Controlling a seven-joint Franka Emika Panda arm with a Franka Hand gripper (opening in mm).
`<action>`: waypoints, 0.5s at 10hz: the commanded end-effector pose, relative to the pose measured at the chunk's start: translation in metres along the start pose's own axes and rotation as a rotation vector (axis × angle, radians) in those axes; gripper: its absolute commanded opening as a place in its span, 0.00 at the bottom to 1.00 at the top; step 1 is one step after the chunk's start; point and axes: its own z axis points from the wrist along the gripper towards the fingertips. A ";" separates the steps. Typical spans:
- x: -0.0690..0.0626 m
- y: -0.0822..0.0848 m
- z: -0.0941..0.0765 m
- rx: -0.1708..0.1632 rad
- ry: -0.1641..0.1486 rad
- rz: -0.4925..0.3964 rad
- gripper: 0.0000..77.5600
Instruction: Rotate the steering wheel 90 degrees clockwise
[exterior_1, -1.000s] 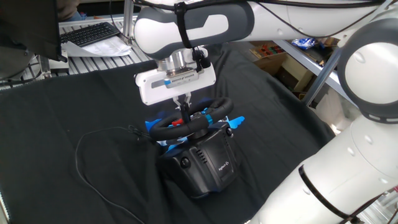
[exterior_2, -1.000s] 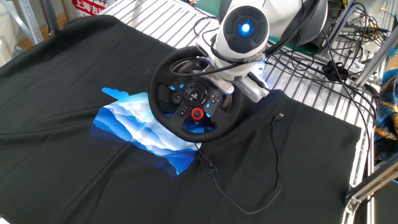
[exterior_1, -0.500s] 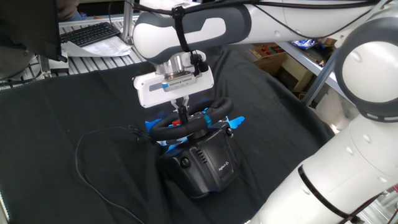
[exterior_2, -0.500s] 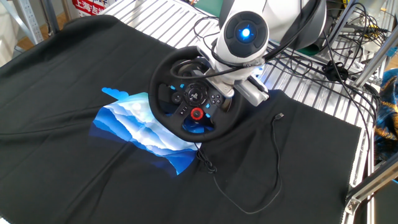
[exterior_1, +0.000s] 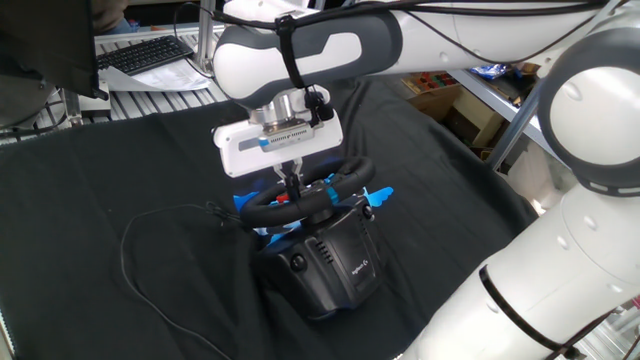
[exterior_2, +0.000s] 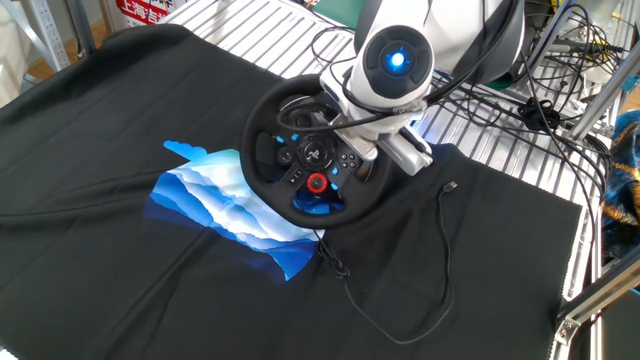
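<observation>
The pincer is down at the top rim of the steering wheel, but I cannot tell whether it is clamped. The wheel sits on its black base mid-surface. A weak hold could slip off the rim mid-turn. A loose cable trails beside the base, near the blue-printed cloth.

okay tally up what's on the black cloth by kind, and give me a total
Steering wheel: 1
Boxy black base: 1
Black cable: 1
Blue and white mountain graphic: 1
Total: 4
The arm's tool is above the wheel, not counted.
</observation>
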 end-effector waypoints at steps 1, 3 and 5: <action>-0.003 0.004 0.003 -0.009 -0.005 0.009 0.02; -0.005 0.006 0.004 -0.014 -0.005 0.022 0.02; -0.008 0.007 0.004 -0.017 -0.005 0.036 0.02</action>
